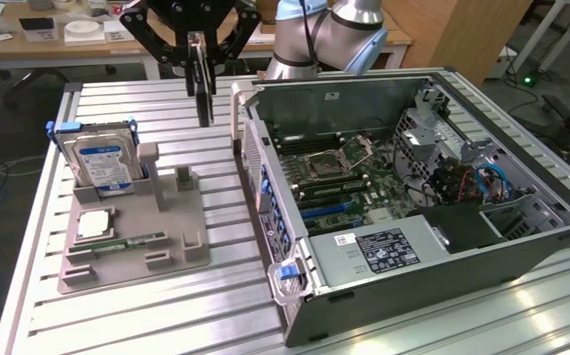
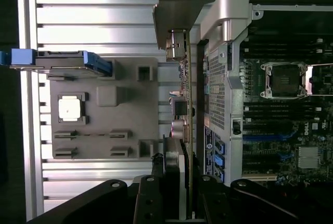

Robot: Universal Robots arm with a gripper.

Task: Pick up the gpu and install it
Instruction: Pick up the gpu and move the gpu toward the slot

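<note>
Hand (image 1: 199, 53) clamped on the gpu (image 1: 205, 100), fingers pinching the card's upper edge, and the card hangs upright and edge-on, clear of the surface (image 1: 166, 314)! It's in the air between the grey holder (image 1: 181, 248) and the open computer case (image 1: 521, 248), just beside the case's wall. Over on the holder, the hard drive (image 1: 107, 163) stands in its slot and the RAM stick (image 1: 127, 242) stands on its long edge. So the pickup looks done. I read this as the carry toward the case, with the install not yet made. Seating it, I'd judge, calls for getting the card over the motherboard (image 1: 354, 177), lining its lower edge up with a blue slot (image 1: 329, 211), then a straight, even press.
</note>
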